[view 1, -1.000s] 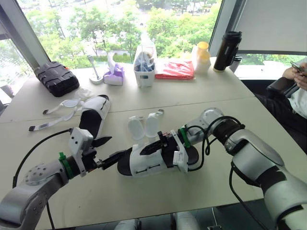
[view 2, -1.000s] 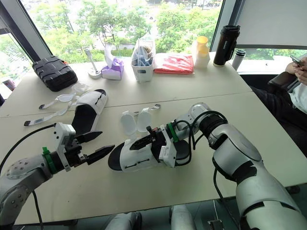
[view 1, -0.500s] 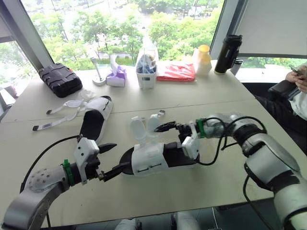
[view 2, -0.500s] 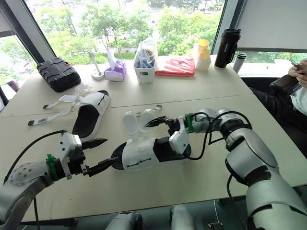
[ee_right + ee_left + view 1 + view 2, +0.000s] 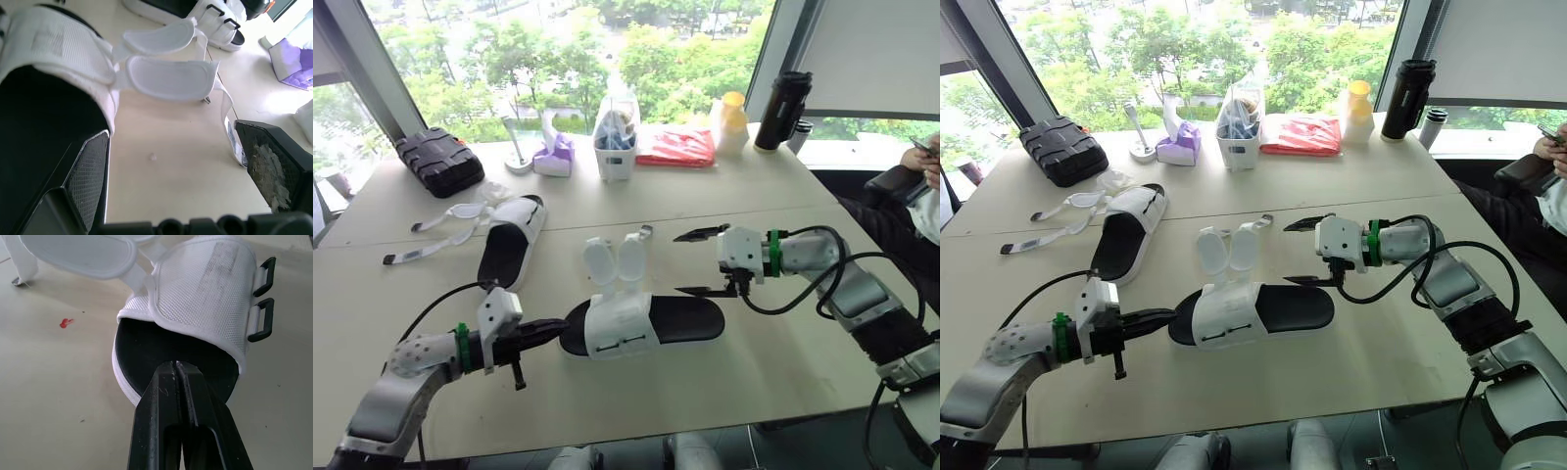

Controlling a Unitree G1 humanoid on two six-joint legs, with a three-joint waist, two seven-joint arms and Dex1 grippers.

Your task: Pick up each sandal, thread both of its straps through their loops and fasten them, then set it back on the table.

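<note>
The near sandal (image 5: 641, 323), black-soled with a white upper, lies flat on the table (image 5: 754, 392). Its two straps (image 5: 615, 259) are unfastened and splayed toward the far side; its black loops (image 5: 261, 320) hang empty. My left gripper (image 5: 553, 330) is shut, tips meeting over the sole's toe end (image 5: 146, 367). My right gripper (image 5: 697, 262) is open wide by the heel end, holding nothing. The second sandal (image 5: 509, 240) lies at the far left, its straps (image 5: 440, 220) trailing on the table.
Along the far edge stand a black case (image 5: 435, 160), a purple tissue box (image 5: 553, 154), a white tub with a bag (image 5: 614, 137), a red packet (image 5: 672, 147), a yellow bottle (image 5: 731, 122) and a black flask (image 5: 780, 96). A person (image 5: 920, 166) sits at the right.
My right gripper has let go of the near sandal, opened and drawn back to the right. The sandal now lies flat. My left gripper has shut at its toe end.
</note>
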